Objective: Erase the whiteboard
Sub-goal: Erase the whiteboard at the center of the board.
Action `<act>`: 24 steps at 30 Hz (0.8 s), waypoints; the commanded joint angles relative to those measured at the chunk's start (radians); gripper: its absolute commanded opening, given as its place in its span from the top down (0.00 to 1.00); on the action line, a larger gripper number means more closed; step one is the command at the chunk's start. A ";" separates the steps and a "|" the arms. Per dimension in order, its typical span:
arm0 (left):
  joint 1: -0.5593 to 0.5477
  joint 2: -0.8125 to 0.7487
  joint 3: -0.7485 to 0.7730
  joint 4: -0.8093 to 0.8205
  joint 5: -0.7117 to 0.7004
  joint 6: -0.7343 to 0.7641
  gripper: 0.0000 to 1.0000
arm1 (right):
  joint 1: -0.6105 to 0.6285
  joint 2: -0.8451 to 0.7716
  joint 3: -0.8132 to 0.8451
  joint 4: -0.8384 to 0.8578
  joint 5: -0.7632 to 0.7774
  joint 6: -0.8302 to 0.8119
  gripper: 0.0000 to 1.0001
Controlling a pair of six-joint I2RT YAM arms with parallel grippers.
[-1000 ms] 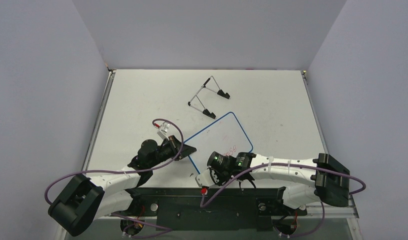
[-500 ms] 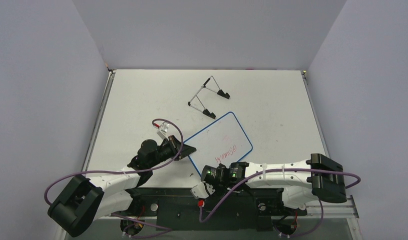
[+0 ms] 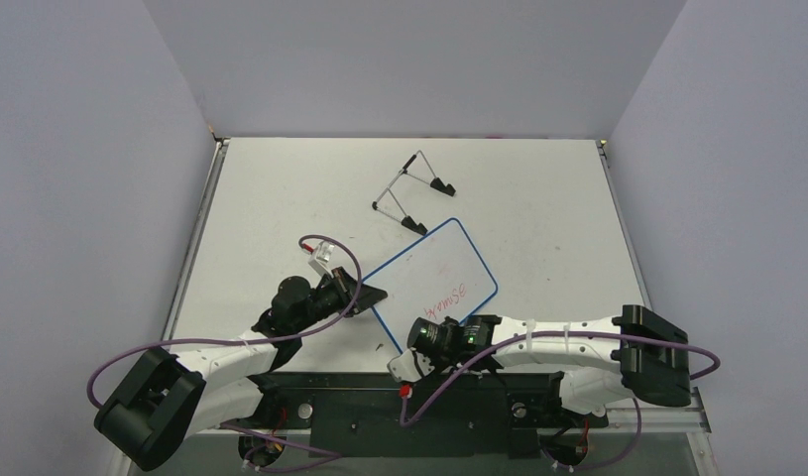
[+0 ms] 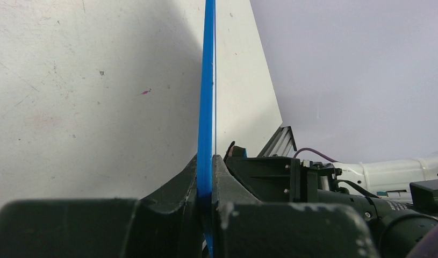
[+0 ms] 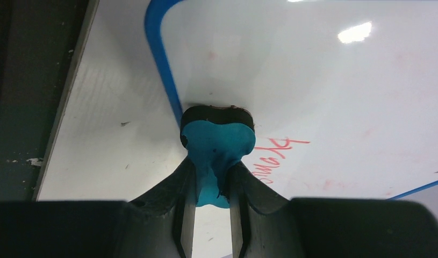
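Eraser (image 5: 216,140) first, since it sits closest to the front edge. It is a small blue bow-shaped piece with a dark pad on its far face. The right gripper (image 5: 211,174) pinches it at the waist, fingers drawn in almost together on it. The right wrist view shows the pad pressed against the whiteboard (image 3: 434,273) at its near corner, just inside the blue rim. Red handwriting (image 5: 275,153) lies just beside it at 3 o'clock. (From overhead the eraser is hidden under the wrist, so only this close view gives the contact.)

At the board's 9 o'clock side, the left gripper (image 4: 206,172) is clamped right down on the rim. The left wrist view shows that blue rim edge-on, squeezed between the two dark fingers, with the white table top running away beyond them. Overhead gives only the dark fingers meeting the board's edge, not the bite itself.

From above, the board lies turned on a diagonal, a little toward 6 o'clock from the middle of the table (image 3: 281,198). The red word sits near its 6 o'clock end and the rest of the face is mostly white. It is raised on its 9 o'clock side rather than lying flat.

Farther back, at 12 o'clock of the board, a wire easel stand (image 3: 411,193) with black feet rests on the table. It is near the board's far corner but apart from it.
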 commanded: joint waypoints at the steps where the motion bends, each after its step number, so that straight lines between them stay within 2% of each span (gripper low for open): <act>1: 0.001 -0.033 0.005 0.105 0.037 -0.037 1.00 | 0.021 0.028 0.119 -0.002 -0.027 0.014 1.00; 5: 0.001 -0.049 -0.002 0.093 0.030 -0.036 1.00 | -0.002 0.056 0.178 -0.016 -0.073 0.051 1.00; 10: 0.002 -0.055 -0.004 0.092 0.032 -0.036 1.00 | -0.205 0.066 0.194 -0.007 -0.139 0.072 1.00; 13: 0.002 -0.051 -0.002 0.093 0.035 -0.035 1.00 | -0.263 0.046 0.179 -0.007 -0.165 0.061 1.00; 17: 0.002 -0.049 0.001 0.095 0.038 -0.033 1.00 | -0.237 0.019 0.122 -0.021 -0.186 0.037 1.00; 24: 0.003 -0.047 0.005 0.093 0.039 -0.033 1.00 | -0.092 -0.027 0.060 -0.045 -0.219 0.002 1.00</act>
